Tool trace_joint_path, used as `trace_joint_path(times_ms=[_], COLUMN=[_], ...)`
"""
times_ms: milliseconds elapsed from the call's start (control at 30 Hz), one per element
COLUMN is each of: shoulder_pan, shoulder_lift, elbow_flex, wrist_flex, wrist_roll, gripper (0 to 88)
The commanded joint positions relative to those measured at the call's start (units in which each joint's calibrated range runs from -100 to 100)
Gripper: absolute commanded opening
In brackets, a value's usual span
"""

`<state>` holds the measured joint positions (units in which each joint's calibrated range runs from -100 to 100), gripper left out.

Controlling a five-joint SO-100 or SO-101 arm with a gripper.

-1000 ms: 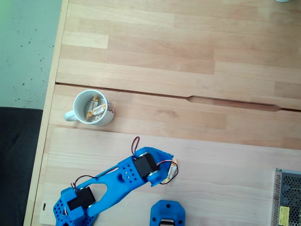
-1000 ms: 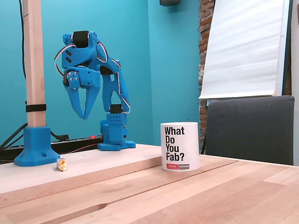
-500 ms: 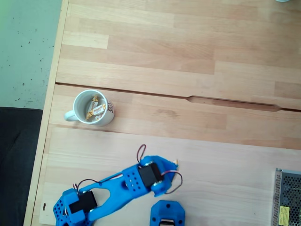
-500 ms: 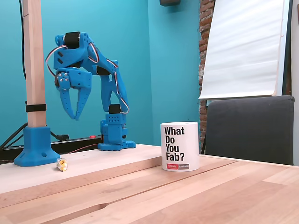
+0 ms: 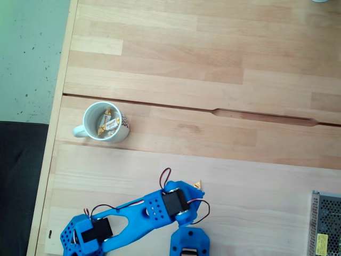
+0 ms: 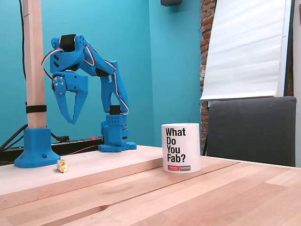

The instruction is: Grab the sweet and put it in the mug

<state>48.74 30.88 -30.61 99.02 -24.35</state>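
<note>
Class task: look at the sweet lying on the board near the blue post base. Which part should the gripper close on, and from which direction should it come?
Probably the sweet's plump middle, from straight above. It lies flat on the board, elongated, with thin twisted ends that would likely slip. The nearly closed gripper hangs fingers-down above it, so a vertical descent with fingers across the short width suits. The post base stands close beside it, which argues against a side approach.

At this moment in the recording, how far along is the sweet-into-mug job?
Done: the small white ceramic mug already holds a few wrapped sweets. In hand: nothing; the blue end effector hangs nearly closed and empty above the tiny cream-and-orange wrapped sweet, which lies on the pale wooden table beside the blue post base. Left: lower, grasp it, carry it over and release it in the mug.
</note>
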Motion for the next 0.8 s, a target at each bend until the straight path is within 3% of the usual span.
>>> trace_joint_path(times_ms=[0, 767], shoulder_pan=[0.6, 0.5], shoulder_lift=[0.3, 2.2], elbow_flex=[-2.8, -2.1], wrist_flex=[0.7, 0.6], wrist_roll=[0.1, 0.1], gripper=[0.0, 0.0])
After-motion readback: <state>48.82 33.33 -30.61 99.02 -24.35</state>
